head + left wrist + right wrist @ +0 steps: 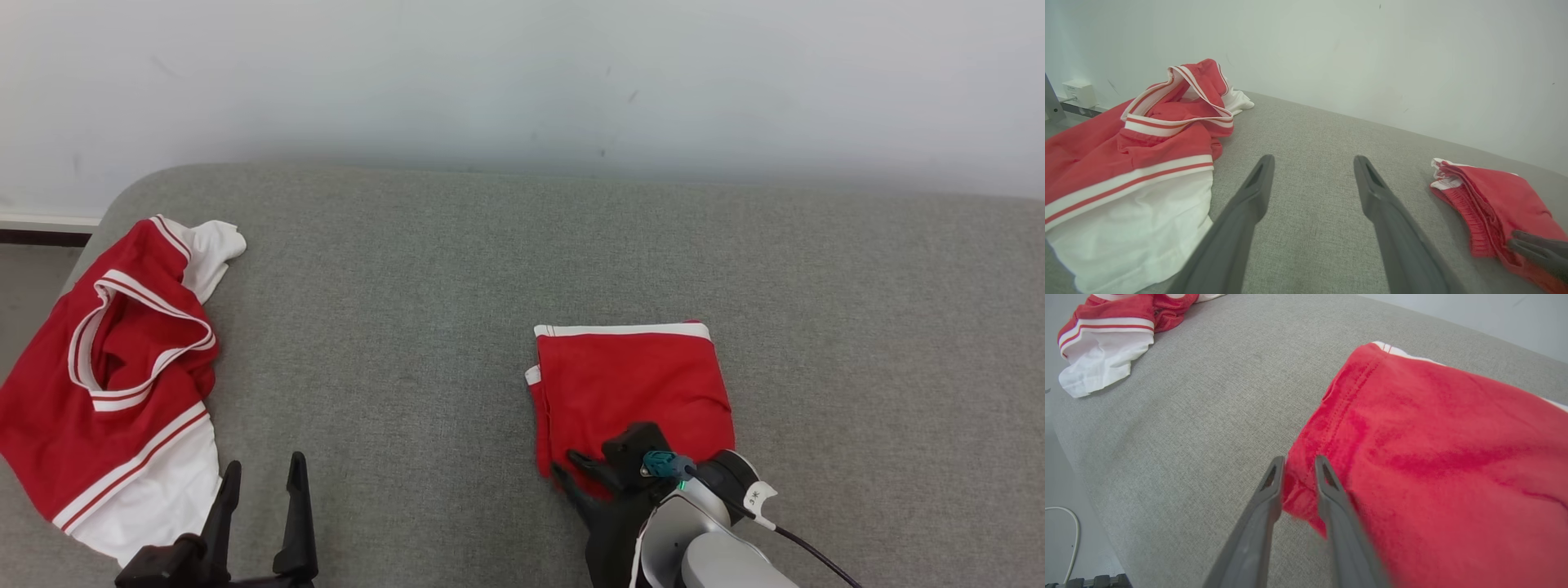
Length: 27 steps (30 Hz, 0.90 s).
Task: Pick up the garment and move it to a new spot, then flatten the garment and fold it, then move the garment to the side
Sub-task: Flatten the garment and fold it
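**While One Gripper Pinches, the Other Waits Wide**

Where its two dark fingers draw narrow, the right gripper [1299, 465] pinches the near left corner of the folded red garment [1433, 457], a soft cloth rectangle with a white band along its far edge. Red fabric bunches between the fingertips. The remainder of that garment lies flat ahead and to the right of the gripper, on the grey woven cushion [408, 286]. Off to its left, the left gripper [265, 467] hangs with fingers spread wide, holding nothing, over bare cushion. Just left of that gripper and stretching ahead lies a crumpled red-and-white striped jersey [106, 384]. Beyond everything rises a plain white wall [522, 73].
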Tool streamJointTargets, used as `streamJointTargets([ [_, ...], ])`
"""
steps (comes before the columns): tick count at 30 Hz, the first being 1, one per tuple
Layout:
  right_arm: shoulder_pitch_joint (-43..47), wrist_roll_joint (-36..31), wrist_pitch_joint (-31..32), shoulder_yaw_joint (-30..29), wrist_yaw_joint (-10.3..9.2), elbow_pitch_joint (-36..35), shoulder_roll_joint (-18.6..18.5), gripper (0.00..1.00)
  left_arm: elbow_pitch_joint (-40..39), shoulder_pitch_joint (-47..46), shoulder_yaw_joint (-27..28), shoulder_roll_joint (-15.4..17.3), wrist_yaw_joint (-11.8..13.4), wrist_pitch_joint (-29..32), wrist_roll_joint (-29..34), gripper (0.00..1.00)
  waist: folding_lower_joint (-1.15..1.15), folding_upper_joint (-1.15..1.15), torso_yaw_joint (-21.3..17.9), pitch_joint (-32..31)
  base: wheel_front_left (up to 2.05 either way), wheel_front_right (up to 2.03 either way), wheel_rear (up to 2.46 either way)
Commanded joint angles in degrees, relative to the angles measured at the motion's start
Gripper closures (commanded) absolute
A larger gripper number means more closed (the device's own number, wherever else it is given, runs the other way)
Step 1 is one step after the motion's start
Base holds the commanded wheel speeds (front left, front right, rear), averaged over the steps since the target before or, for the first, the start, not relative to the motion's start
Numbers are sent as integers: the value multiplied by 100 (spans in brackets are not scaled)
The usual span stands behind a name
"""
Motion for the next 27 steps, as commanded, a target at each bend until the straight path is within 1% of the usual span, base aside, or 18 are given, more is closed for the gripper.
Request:
streamJointTargets([
  [1, -53, -15, -45, 12, -14, -6, 4, 73, 5, -67, 5, 6, 15, -6, -63, 0, 0, 0, 1, -2, 0, 0, 0],
  [2, -49, 0, -57, 35, -14, -20, 5, 77, 4, -64, 6, 5, 21, -6, -62, 0, 0, 0, 0, -7, 0, 0, 0],
  [3, -38, 20, -56, 53, -14, -45, 5, 85, 0, -54, 11, 6, 22, -6, -54, 0, 0, 0, -3, -13, 0, 0, 0],
  [4, -21, 24, -65, 67, -14, -64, 5, 96, -6, -41, 14, 6, 31, -6, -52, 0, 0, 0, -8, -20, 0, 0, 0],
  [5, 4, 32, -80, 94, -14, -93, 5, 97, -13, -29, 16, 6, 40, -6, -56, 0, 0, 0, -14, -26, 0, 0, 0],
  [6, 33, 36, -98, 121, -14, -121, 6, 100, -20, -21, 24, 5, 46, -6, -60, 0, 0, 0, -22, -32, 0, 0, 0],
  [12, 165, 12, 36, 293, -14, -216, 5, 100, -41, -15, 43, 5, 66, -6, -65, 0, 0, 0, -101, -36, 0, 0, 0],
  [22, 150, 70, 0, 316, -14, -355, 6, 100, -32, -54, 7, 6, 36, -6, -63, 0, 0, 0, -126, 2, 0, 0, 0],
  [24, 252, 223, -96, 341, -14, -532, 6, 100, -19, -9, 24, 5, 39, -6, -56, 0, 0, 0, -118, -54, 0, 0, 0],
  [27, 416, 400, -285, 217, -14, -776, 3, 100, -16, 66, 74, 5, 37, -6, -48, 0, 0, 0, -131, -142, 0, 0, 0],
])
